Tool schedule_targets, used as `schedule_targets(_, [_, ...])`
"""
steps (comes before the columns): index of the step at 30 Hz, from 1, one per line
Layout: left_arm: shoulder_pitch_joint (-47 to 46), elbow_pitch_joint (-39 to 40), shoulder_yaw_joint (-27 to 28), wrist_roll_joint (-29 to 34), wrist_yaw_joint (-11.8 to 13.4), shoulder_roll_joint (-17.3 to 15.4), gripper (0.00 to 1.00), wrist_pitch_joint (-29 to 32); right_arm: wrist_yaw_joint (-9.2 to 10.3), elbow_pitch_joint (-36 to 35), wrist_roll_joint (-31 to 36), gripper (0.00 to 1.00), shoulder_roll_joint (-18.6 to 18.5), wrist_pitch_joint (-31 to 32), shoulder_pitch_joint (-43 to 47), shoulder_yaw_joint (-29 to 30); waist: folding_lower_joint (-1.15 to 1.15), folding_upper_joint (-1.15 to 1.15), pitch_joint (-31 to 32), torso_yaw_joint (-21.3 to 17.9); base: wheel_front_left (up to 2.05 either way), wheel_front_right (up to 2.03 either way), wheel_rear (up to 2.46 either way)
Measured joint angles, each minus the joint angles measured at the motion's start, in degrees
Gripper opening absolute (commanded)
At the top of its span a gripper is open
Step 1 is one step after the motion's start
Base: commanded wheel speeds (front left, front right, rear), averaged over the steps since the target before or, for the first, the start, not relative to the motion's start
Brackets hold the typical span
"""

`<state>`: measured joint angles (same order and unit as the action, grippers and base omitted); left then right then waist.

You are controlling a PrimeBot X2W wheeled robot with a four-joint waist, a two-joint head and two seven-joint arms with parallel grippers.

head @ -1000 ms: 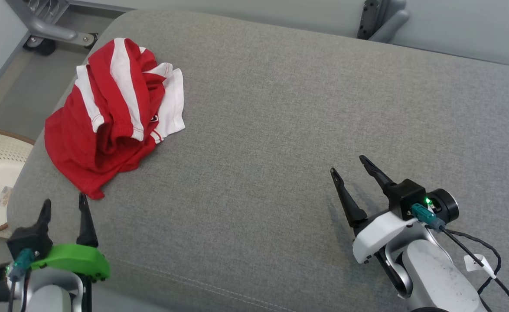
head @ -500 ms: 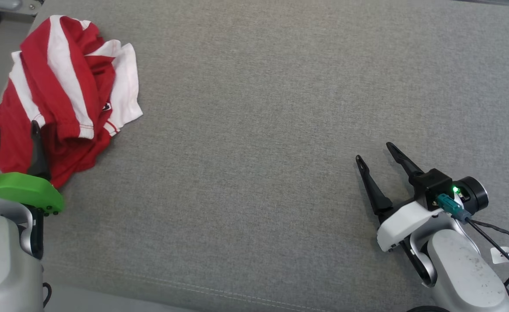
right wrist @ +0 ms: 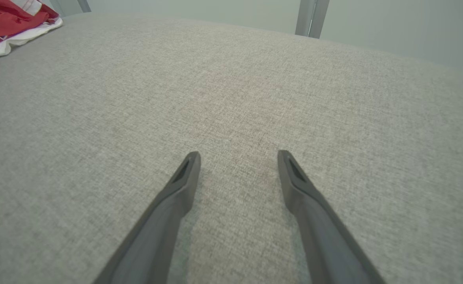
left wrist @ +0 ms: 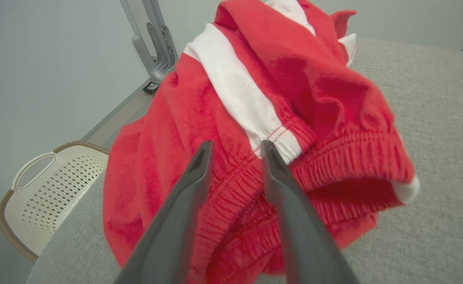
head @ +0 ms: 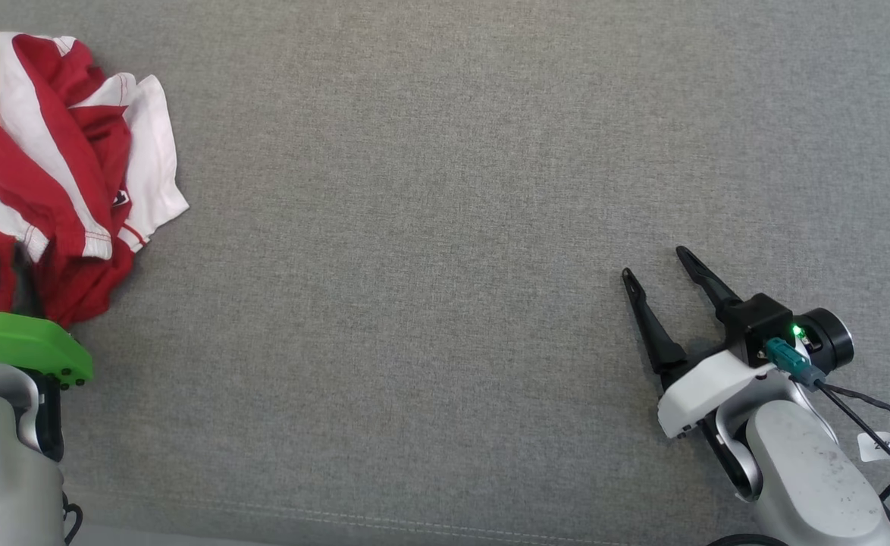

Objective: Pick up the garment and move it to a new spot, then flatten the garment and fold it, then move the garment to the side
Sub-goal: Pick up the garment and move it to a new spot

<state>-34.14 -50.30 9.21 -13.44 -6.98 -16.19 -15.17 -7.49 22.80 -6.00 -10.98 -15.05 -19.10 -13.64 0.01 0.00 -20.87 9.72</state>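
The garment [head: 51, 152] lies bunched at the upper left of the grey cushion [head: 445, 189]. The left gripper [head: 4, 258] straddles its elastic hem for pickup; whether it grasps cannot be told. The right gripper [head: 653, 262] rests released at lower right, clear of the work.

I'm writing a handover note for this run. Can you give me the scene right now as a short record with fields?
surface: grey fabric cushion
garment: red and white, crumpled at the cushion's left end, not flattened or folded
left gripper: at the garment's near edge, fingers slightly apart over its elastic hem; no firm grip evident
right gripper: open, over bare cushion, well away from the garment
beside cushion: cream perforated basket on the floor
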Motion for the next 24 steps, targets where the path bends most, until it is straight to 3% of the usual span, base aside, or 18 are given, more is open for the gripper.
schedule_targets(12, [-0.63,-0.7,1.41,0.76,-0.32,-0.68,0.0,0.0,0.0,0.4,-0.74,1.0,0.49,0.0,0.09,0.52,-0.01,0.0,1.35,-0.1,0.0,0.0,0.0])
schedule_targets(13, [-0.53,0.31,1.38,0.92,-0.33,-0.65,0.29,0.0,0.0,0.46,-0.8,1.0,0.54,-0.01,0.13,0.57,-0.01,0.0,1.45,-0.1,0.0,0.0,0.0])
schedule_targets(14, [-0.33,1.22,1.24,1.16,-0.34,-0.59,0.92,0.0,0.0,0.52,-0.9,1.0,0.65,0.0,0.21,0.68,-0.01,0.0,1.57,-0.1,0.0,0.0,0.0])
schedule_targets(15, [0.18,2.14,0.87,1.46,-0.34,-0.45,1.0,-0.01,0.0,0.6,-0.9,1.0,0.76,0.0,0.41,0.84,-0.01,0.0,1.71,-0.09,0.0,0.0,0.0])
schedule_targets(24, [3.93,2.7,-1.13,2.72,-0.42,0.55,1.0,0.0,0.0,1.22,-0.98,1.0,1.08,0.0,1.32,1.38,-0.01,0.0,2.13,0.13,0.0,0.0,0.0])
